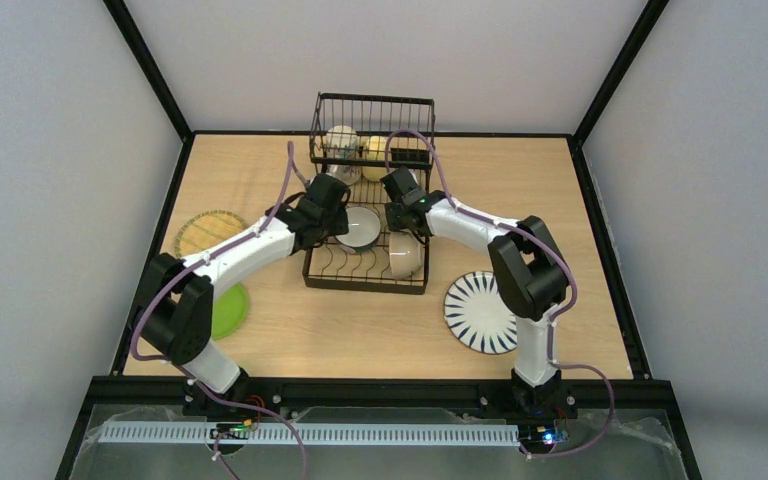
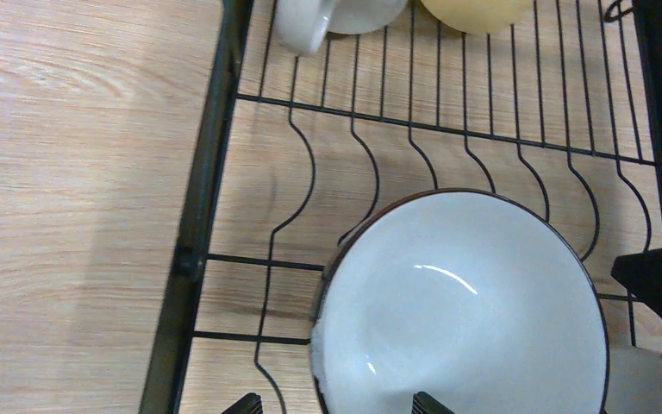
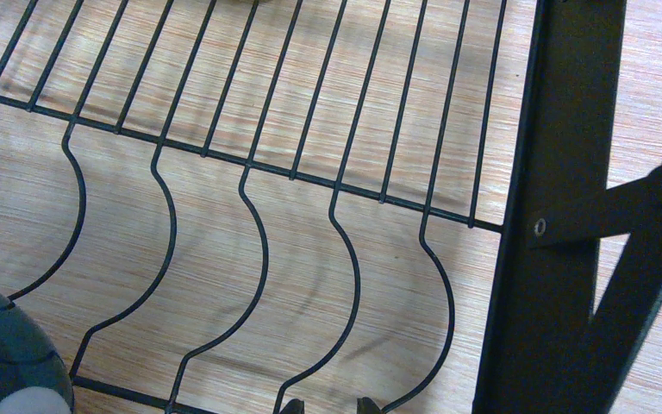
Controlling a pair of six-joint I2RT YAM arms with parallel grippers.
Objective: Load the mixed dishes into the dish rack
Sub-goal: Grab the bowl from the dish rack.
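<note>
Top view: black wire rack (image 1: 365,277) mid-frame, holding white bowl (image 1: 360,228), second bowl (image 1: 407,258) and two mugs (image 1: 341,142). Striped plate (image 1: 480,312), green plate (image 1: 234,308) and woven plate (image 1: 208,232) flat on the tabletop (image 1: 360,335).

Left wrist: left jaws spread wide across the glossy bowl's rim, gripping nothing. Best lifted straight up.

Right wrist: right jaws slightly parted, empty, above thin curved dividers (image 3: 259,233). Probably plates next, slotted edge-on.

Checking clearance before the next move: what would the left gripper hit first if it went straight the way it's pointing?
Probably the white bowl with the dark rim, sitting in the black wire dish rack: the open left gripper points at its near edge, though depth is unclear.
</note>
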